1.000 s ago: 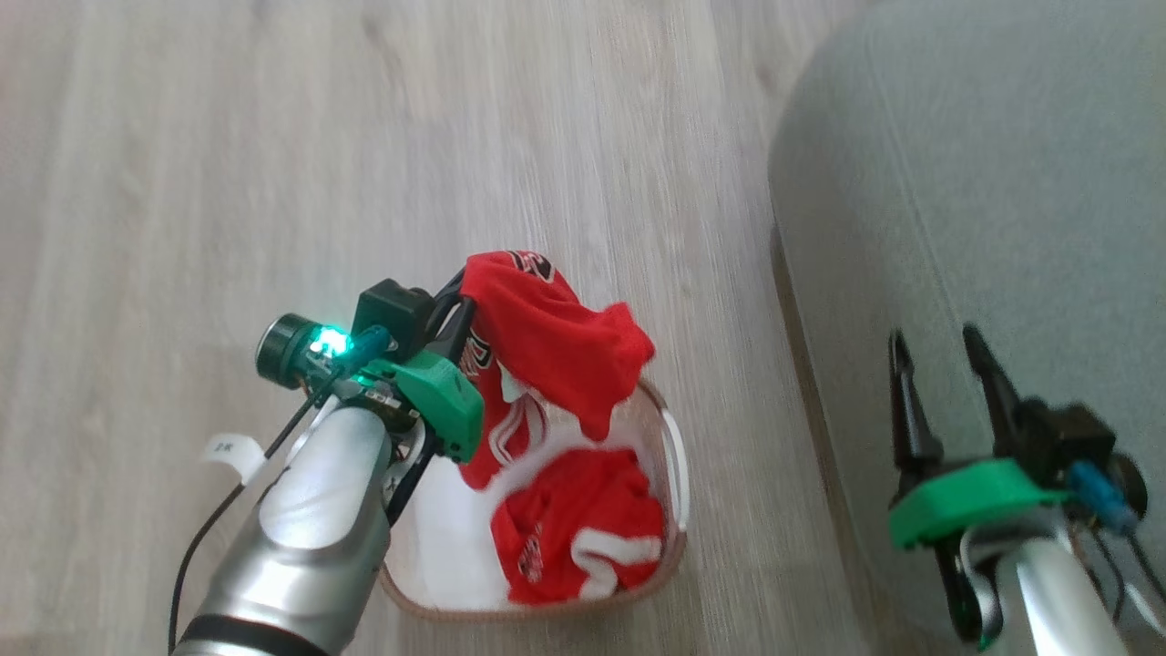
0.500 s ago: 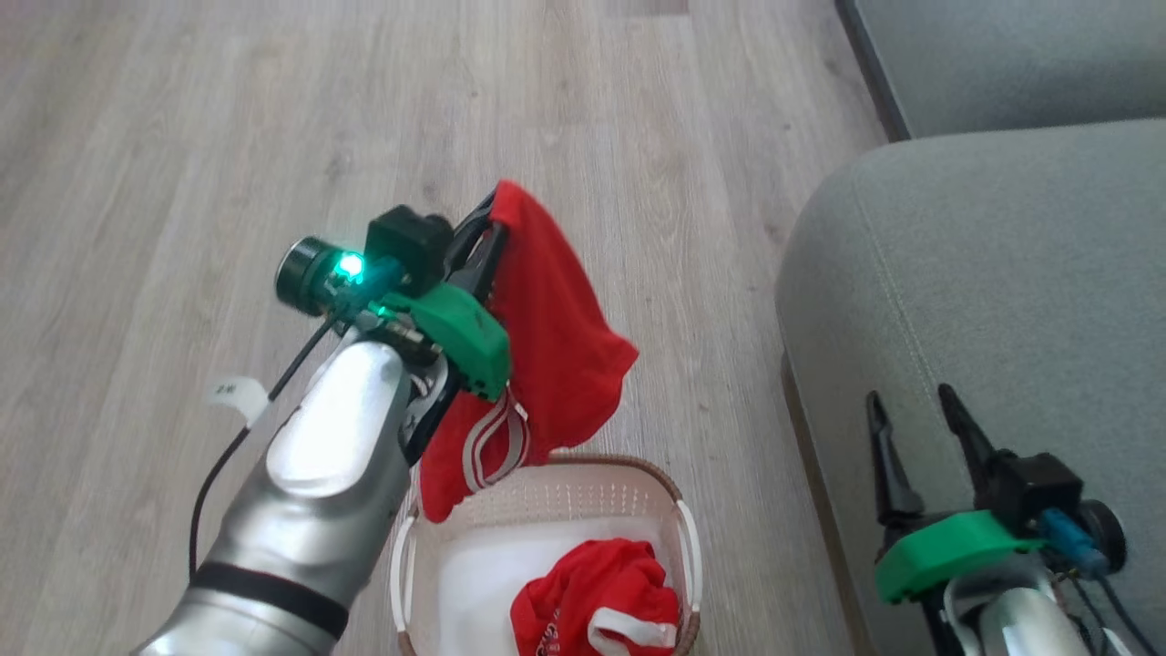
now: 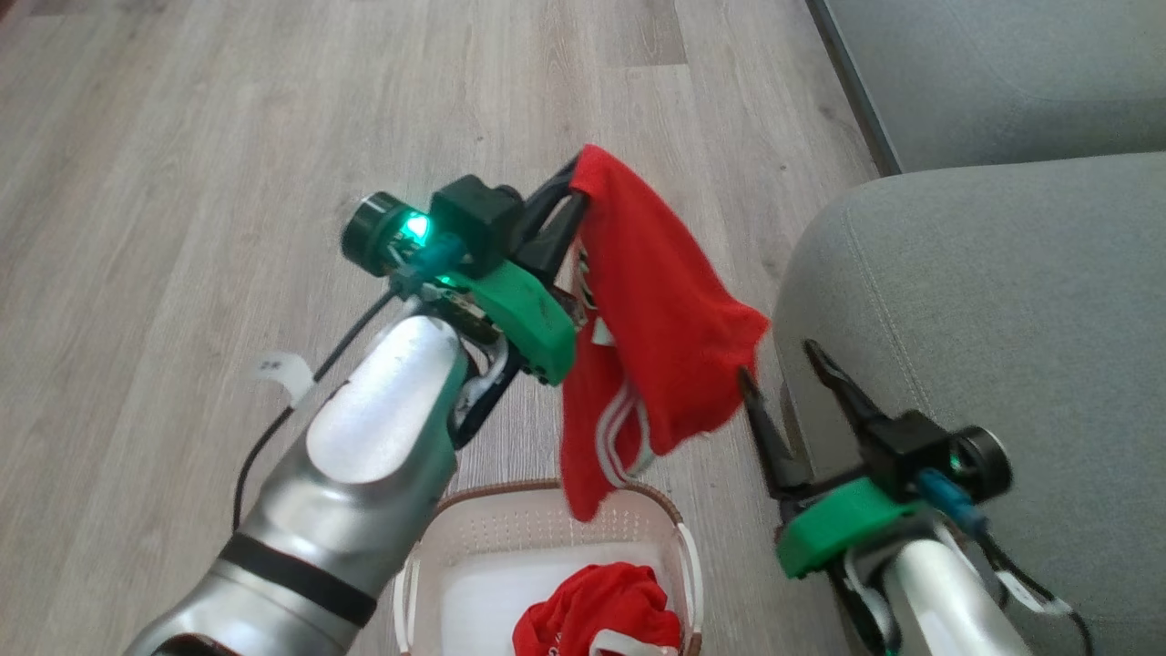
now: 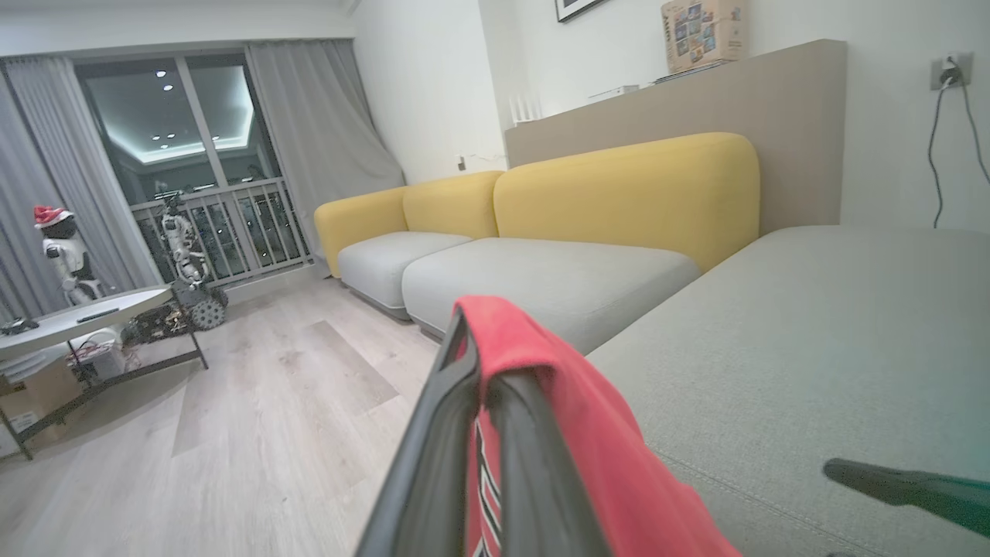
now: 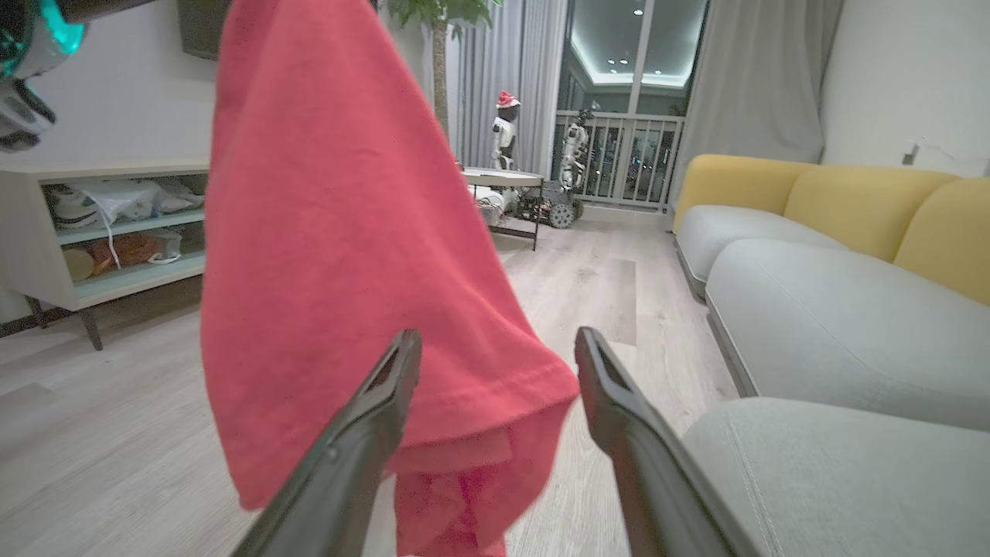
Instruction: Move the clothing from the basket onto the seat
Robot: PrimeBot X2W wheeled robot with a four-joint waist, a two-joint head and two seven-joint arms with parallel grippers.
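My left gripper [image 3: 576, 182] is shut on the top edge of a red garment [image 3: 660, 310] with white striped trim, which hangs in the air above the white basket [image 3: 547, 524]. In the left wrist view the red cloth [image 4: 572, 433] drapes over the closed fingers. A second red garment [image 3: 597, 615] lies bunched in the basket's bottom. My right gripper [image 3: 779, 360] is open, fingers beside the hanging garment's lower right corner; in the right wrist view that hem [image 5: 495, 394] hangs between the fingers. The grey-green seat [image 3: 993, 346] lies at the right.
Pale wood floor [image 3: 228, 182] spreads to the left and ahead. Another grey cushion [image 3: 1002, 73] sits at the top right. In the wrist views there are yellow sofa backs [image 4: 619, 186], a low table [image 4: 77, 317], an open shelf unit [image 5: 100, 232] and small robot figures by the window.
My left arm has lifted the red garment up out of the basket and carried it rightward toward the seat. The right gripper has swung left to the garment's lower corner. The camera has also shifted.
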